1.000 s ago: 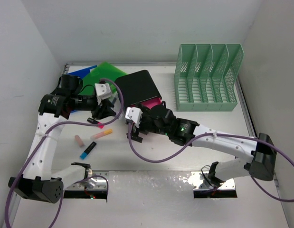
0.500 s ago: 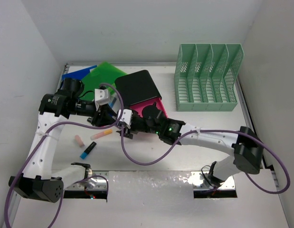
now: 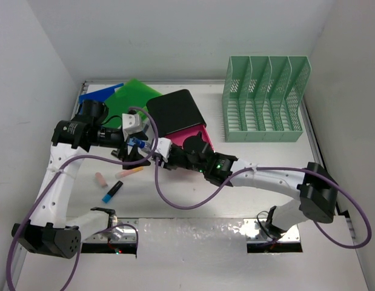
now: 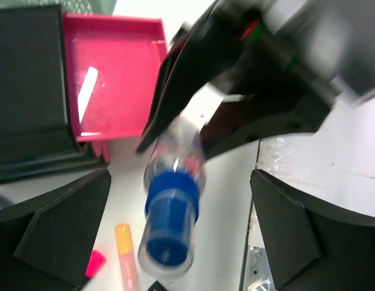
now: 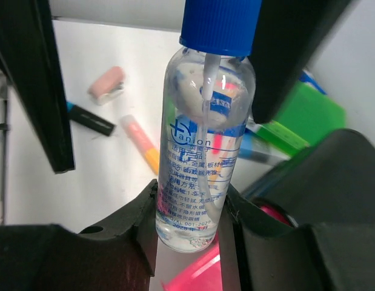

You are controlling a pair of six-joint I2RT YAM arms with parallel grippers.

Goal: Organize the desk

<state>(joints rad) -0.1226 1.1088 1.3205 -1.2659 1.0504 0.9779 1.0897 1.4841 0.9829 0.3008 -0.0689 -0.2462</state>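
The desk (image 3: 266,151) fills the middle of the top view under both arms, a flat white tabletop with thin metal rails at its edges. At its far left corner I see a blue folder (image 3: 97,93) partly under a green folder (image 3: 131,97). Nearer to me on the left side lie a small pink piece (image 3: 101,179), a blue and black marker (image 3: 112,191) and a yellow-orange highlighter (image 3: 129,172), close to each other but apart. Above them the left gripper (image 4: 180,182) stands wide, one finger on each side of a clear bottle (image 5: 199,151) with a blue cap, and I see a gap on both sides, so it does not hold it. The right gripper (image 5: 190,227) comes from the other side and is closed on the lower body of this bottle; both its pads press on the plastic. The bottle is above the table surface, its cap pointing to the left arm. Just behind the two grippers is a black box (image 3: 175,109) with a pink drawer (image 4: 111,73) pulled out. At the far right stands a mint-green file rack (image 3: 264,100), well apart from the arms.
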